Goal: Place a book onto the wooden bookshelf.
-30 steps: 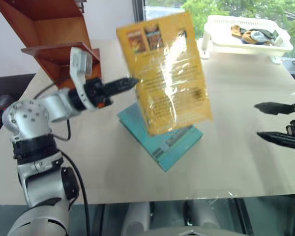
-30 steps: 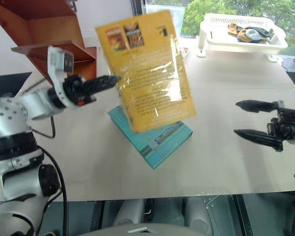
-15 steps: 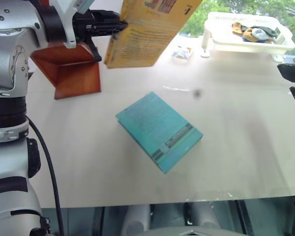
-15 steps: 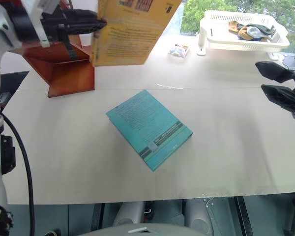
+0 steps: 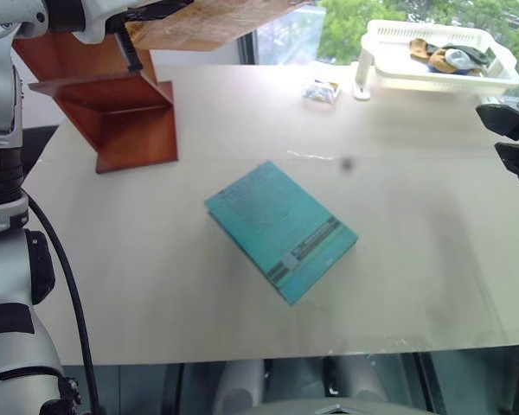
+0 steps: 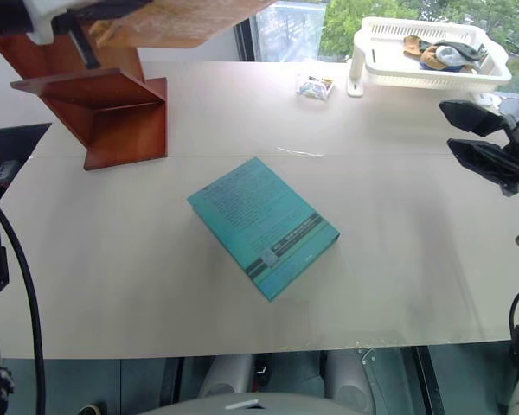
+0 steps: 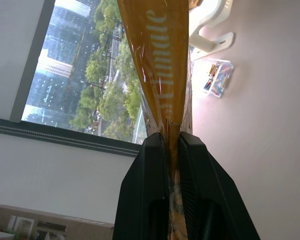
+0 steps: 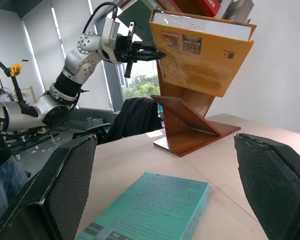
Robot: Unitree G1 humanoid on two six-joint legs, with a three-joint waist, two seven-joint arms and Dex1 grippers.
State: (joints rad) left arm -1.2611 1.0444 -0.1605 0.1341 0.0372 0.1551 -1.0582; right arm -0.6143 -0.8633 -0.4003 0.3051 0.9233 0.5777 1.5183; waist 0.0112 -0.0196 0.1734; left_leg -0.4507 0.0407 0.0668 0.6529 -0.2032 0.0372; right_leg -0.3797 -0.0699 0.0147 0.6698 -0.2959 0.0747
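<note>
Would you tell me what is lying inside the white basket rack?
Inside the white basket rack lie a few small tan, grey and dark items, too small to identify. Its walls cover whatever sits lower down.

The orange-yellow book (image 8: 202,52) hangs tilted in the air beside the reddish-brown wooden bookshelf (image 5: 121,108).

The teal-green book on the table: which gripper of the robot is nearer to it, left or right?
Right. The right gripper hovers open off the teal-green book's right side, above the table. The left gripper is raised high by the wooden bookshelf, holding the book.
</note>
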